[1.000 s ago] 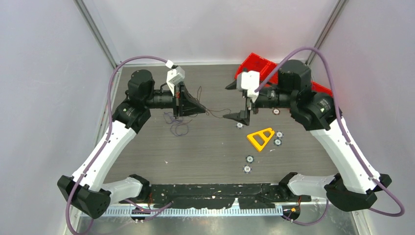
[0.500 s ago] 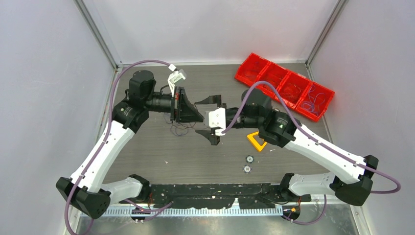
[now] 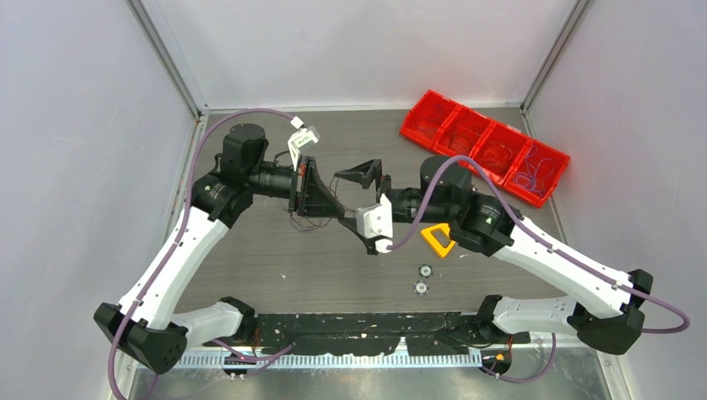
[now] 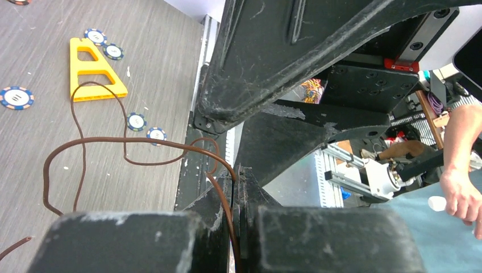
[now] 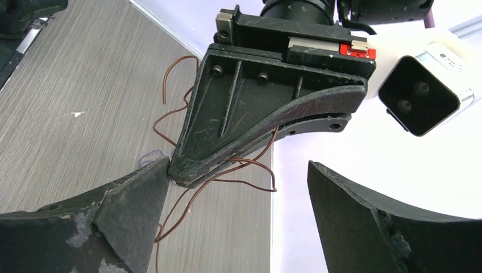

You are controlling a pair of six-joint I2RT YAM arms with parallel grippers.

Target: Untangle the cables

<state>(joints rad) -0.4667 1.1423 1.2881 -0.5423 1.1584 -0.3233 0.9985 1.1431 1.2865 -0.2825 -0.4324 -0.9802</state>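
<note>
My left gripper (image 3: pixel 340 214) is shut on a thin dark brown cable (image 3: pixel 337 187), held above the table. In the left wrist view the cable (image 4: pixel 113 140) runs out from between the closed jaws (image 4: pixel 239 173) and loops over the table. More cables (image 3: pixel 303 222), purple and dark, hang or lie below that gripper. My right gripper (image 3: pixel 348 204) is open and faces the left one, one finger on each side of its tip. In the right wrist view the left gripper (image 5: pixel 256 108) sits between my open fingers (image 5: pixel 239 162), its tip against my left finger (image 5: pixel 133 199), with brown loops (image 5: pixel 250 163) hanging from it.
A red tray (image 3: pixel 427 107) with several compartments of wires stands at the back right. A yellow triangular piece (image 3: pixel 433 239) lies by the right arm, with round chips (image 3: pixel 423 271) in front of it. The same yellow piece (image 4: pixel 91 68) and chips (image 4: pixel 17 97) show in the left wrist view.
My right arm has swung from the red tray leftward and down to the left gripper, staying open. The left gripper has shifted slightly toward the front, still shut on the brown cable.
</note>
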